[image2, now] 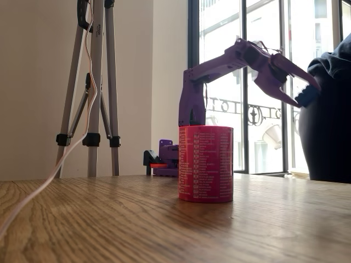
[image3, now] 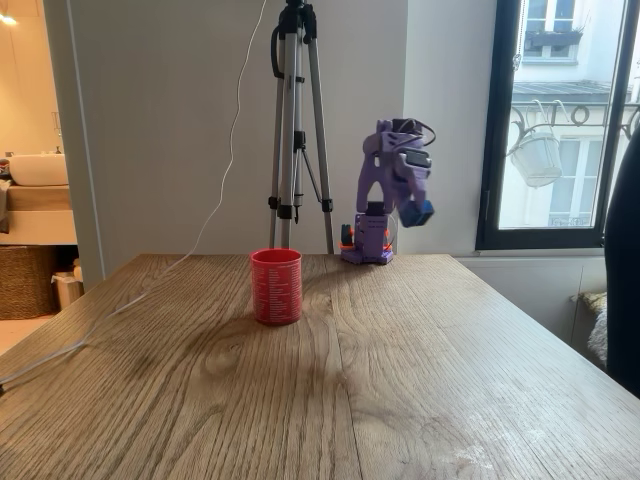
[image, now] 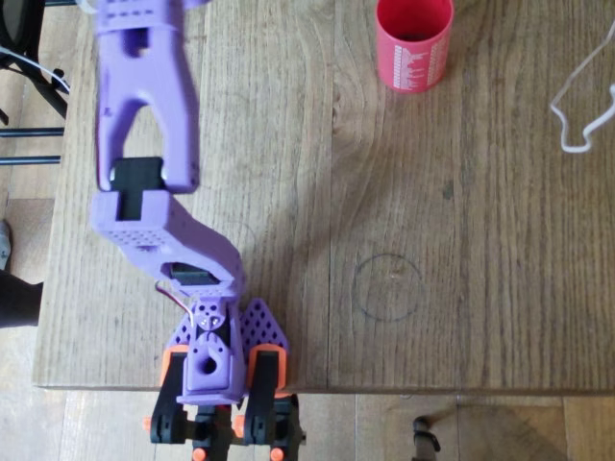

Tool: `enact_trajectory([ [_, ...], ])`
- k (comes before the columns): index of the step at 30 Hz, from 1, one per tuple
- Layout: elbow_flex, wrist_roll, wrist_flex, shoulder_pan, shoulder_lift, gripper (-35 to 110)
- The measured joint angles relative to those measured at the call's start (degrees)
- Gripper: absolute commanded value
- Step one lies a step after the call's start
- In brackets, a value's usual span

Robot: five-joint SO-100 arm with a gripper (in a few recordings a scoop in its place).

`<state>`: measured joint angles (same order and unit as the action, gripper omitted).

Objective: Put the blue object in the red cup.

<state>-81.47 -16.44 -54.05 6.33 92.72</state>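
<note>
A wooden worktop [image3: 400, 380] is stretching out in front of a bright window, and the red cup [image3: 276, 285] is standing upright on it, well out from the arm's base. The purple hand [image3: 417, 207] is hanging high in the air, up and off to one side of the cup, fingers pinching the blue object [image3: 421, 211] at its sides. It looks like a light, rigid little block, so gripping its flat sides should be holding it steady.
</note>
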Motion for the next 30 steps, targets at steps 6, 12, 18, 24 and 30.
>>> enact_trajectory([
  [6, 0.0, -4.4, 4.0, 10.2, -0.1, 1],
  [12, -0.7, -8.5, 5.8, 15.9, -0.1, 1],
  [18, -6.0, -12.1, 6.0, 21.9, -0.2, 1],
  [24, -12.9, -13.5, 5.8, 25.0, 0.0, 1],
  [30, -14.6, -13.8, 6.2, 25.3, -0.1, 1],
])
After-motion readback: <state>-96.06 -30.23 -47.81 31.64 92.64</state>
